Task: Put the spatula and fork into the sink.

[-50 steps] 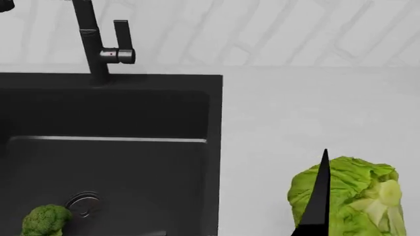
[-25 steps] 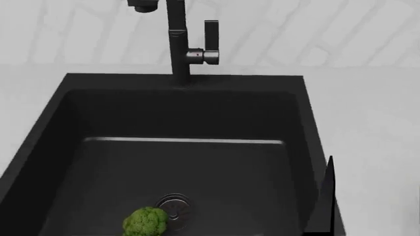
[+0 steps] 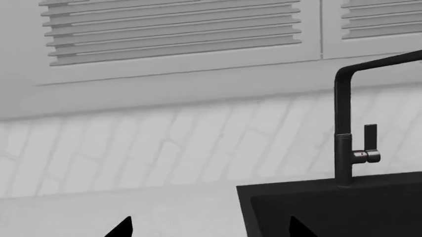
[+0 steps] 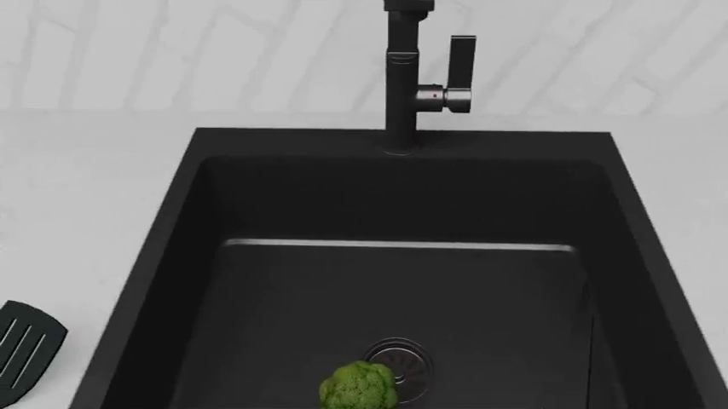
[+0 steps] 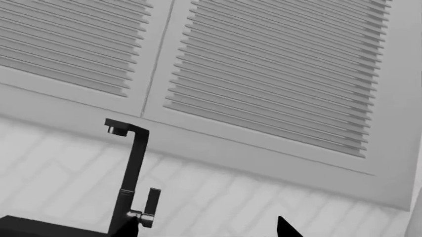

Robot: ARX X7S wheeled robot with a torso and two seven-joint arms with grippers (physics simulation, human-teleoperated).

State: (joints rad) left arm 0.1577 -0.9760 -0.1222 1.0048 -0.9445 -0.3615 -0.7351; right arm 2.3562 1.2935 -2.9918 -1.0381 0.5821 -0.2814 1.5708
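Here, the sink (image 4: 148, 281) is seen from the head view as a wide matte black basin set into a white counter (image 4: 80, 196), filling most of the frame. A round metal drain (image 4: 401, 356) sits low in its floor, and a green broccoli floret (image 4: 360, 388) lies just beside it, touching or overlapping the drain's near edge. At the back rim the black faucet (image 4: 401, 77) stands upright, with a lever (image 4: 461, 60) raised on its right side and a small red mark on the lever's hub. No brand, label or readable writing is shown on any surface.

The spatula (image 4: 26, 348) is found on the counter to the left of the sink, near its left wall but apart from it; only the black slotted head is shown, cut off by the frame edge. The fork is not seen in any view.

In the left wrist view, two dark fingertips (image 3: 122, 228) of the left gripper (image 3: 209, 229) are seen well apart, so the jaws are spread wide with nothing between them; beyond them the sink's corner, the faucet and louvred cabinet doors (image 3: 171, 29) above a tiled wall (image 3: 132, 148) are visible.

In the right wrist view, two dark fingertips (image 5: 285, 228) of the right gripper are seen well apart at the frame edge, so its jaws are open. The faucet and more louvred doors are shown there too.
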